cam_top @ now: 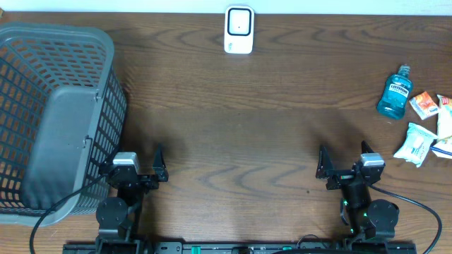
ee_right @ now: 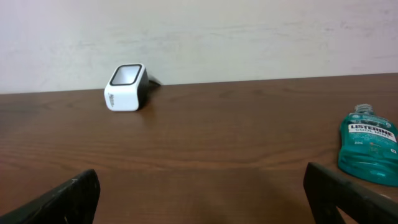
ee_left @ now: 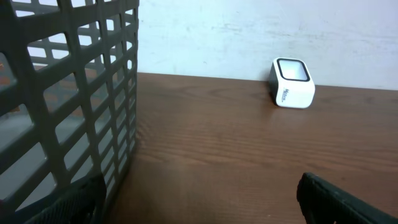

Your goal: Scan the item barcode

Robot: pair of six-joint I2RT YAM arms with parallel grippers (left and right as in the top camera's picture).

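In the left wrist view, the dark fingertips (ee_left: 339, 200) of the left gripper (ee_left: 199, 208) fill the bottom corners. They stand spread wide, with only bare brown surface (ee_left: 249, 149) between them, and hold nothing. The right gripper (ee_right: 202, 200) is the same in its own view: its fingertips (ee_right: 62, 200) are far apart at the lower edge and nothing is in their grasp. From overhead, both arms sit at the near edge of the surface, well apart from each other, with the grippers pointing toward the far side.

The grey plastic basket (cam_top: 56, 120) stands on the left of the surface, just beside the left gripper, and its lattice wall fills the left of that wrist's view. The white scanner (cam_top: 239, 29), which has a dark-rimmed pale window on top, stands at the middle of the far edge, close to the pale wall (ee_right: 249, 31).

The blue mouthwash bottle (cam_top: 395, 92) lies on its side on the right, well apart from the scanner and beyond the right gripper. Just beside it are an orange-and-white packet (cam_top: 424, 104) and a white pouch (cam_top: 415, 143). More packaging shows at the right edge, cut off by the frame. No gripper touches any of these.
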